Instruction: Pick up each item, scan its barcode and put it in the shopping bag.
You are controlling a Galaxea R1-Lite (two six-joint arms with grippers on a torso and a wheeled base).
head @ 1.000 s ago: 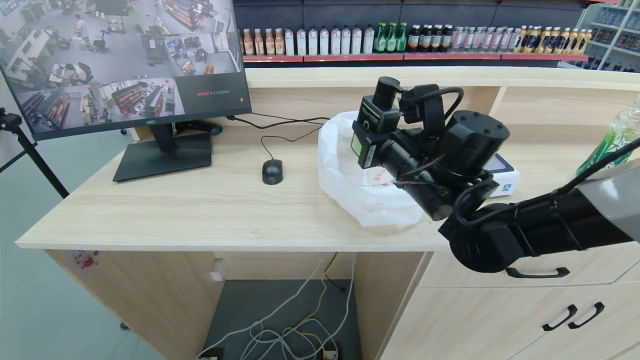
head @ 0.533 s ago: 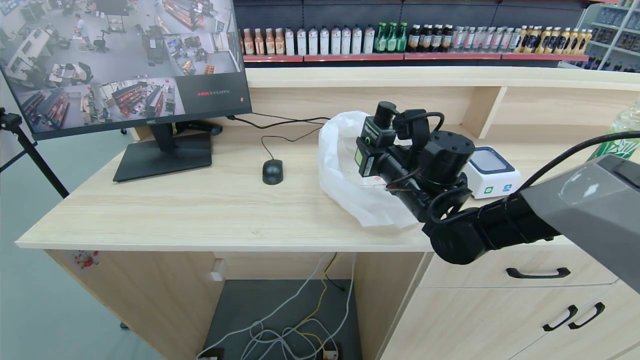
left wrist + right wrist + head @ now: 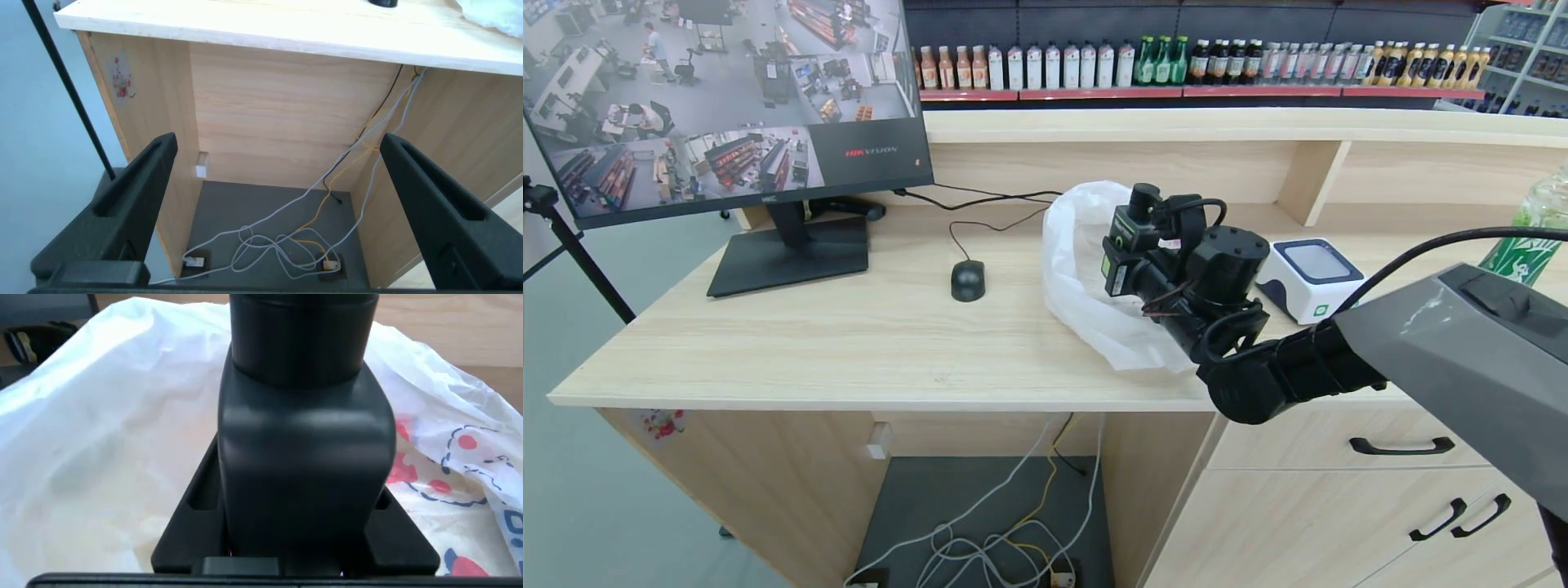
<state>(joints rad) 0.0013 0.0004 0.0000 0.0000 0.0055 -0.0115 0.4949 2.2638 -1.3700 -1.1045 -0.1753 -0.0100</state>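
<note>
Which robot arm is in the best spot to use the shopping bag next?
The right one. The right gripper is at the mouth of the white shopping bag on the counter. The left gripper hangs open and empty in front of the counter.

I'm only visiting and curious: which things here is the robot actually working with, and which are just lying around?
For the job: shopping bag, barcode scanner, probably the green bottle.

Just lying about: monitor, mouse, cables under the counter, shelf bottles.
</note>
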